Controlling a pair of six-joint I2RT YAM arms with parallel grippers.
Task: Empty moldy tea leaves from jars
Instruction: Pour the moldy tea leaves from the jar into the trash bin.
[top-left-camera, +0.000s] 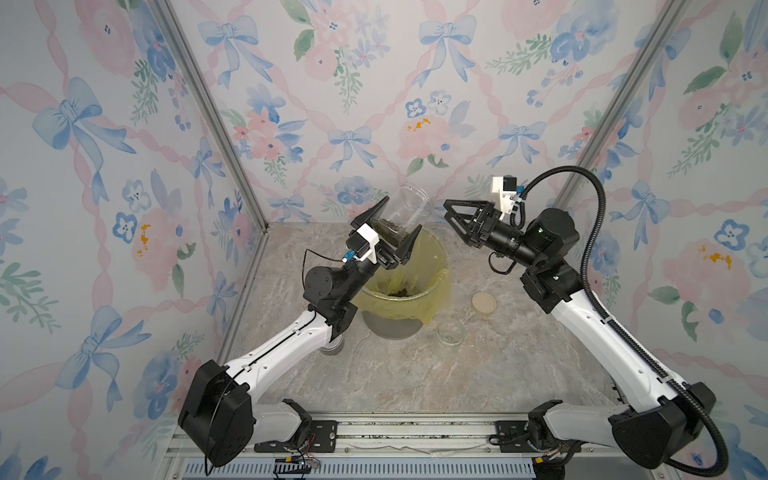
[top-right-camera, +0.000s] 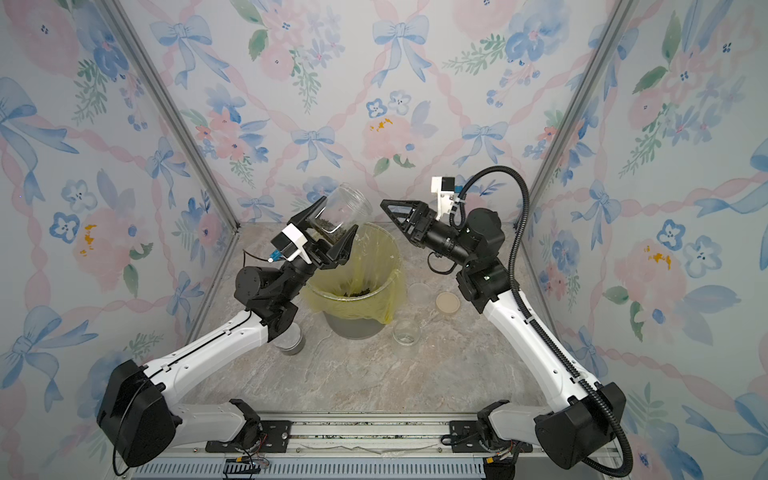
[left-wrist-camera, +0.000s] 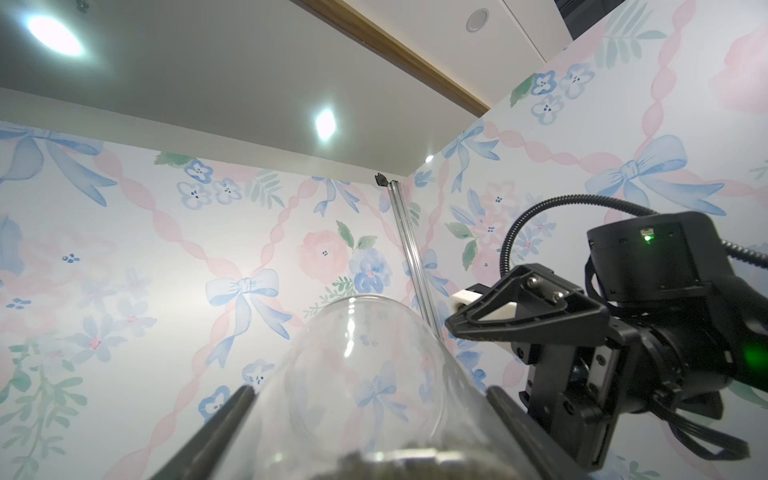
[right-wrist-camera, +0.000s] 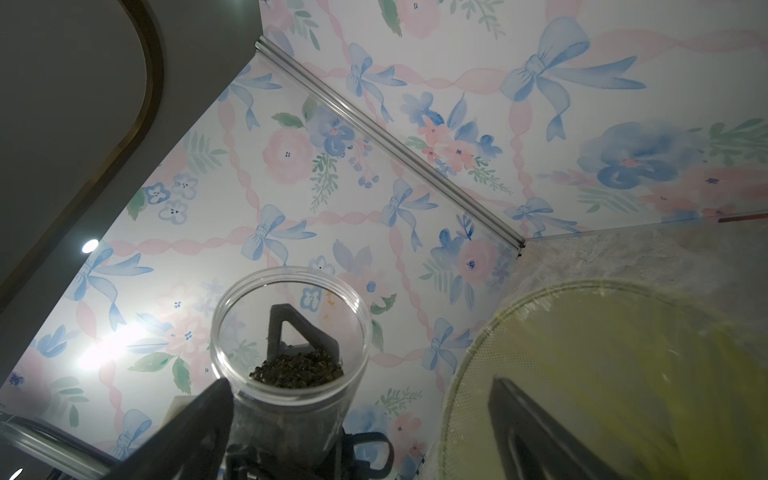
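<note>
Left claw (top-left-camera: 401, 214): is clamping the held jar (top-left-camera: 411, 203) across its lower body, one finger on each side, and raising it above the far left rim of the bin (top-left-camera: 390, 328).
Held jar: is tilting, with its low end sitting between the fingers and its ringed end pointing up toward the far right; both top views show this (top-right-camera: 349, 203).
Leaves (top-left-camera: 388, 230): are lying as a dark clump in the low end of the held jar, between the claw's fingers; the right wrist view is looking into the jar at them (right-wrist-camera: 297, 370).
Right claw (top-left-camera: 451, 216): is standing wide and gripping nothing, hanging just right of the held jar's upper end and apart from it, over the far right rim of the bin.
Bin: is standing mid-table, lined with a yellow bag (top-left-camera: 436, 286); a second small clump of leaves (top-left-camera: 401, 293) is lying inside.
Empty jar (top-left-camera: 450, 332): is standing upright on the table (top-left-camera: 457, 374), just right of the bin's near side.
Third jar (top-right-camera: 291, 338): is standing near left of the bin, partly hidden under the left arm; its contents are unclear.
Lid (top-left-camera: 484, 302): is lying flat on the table, right of the bin and far of the empty jar.
</note>
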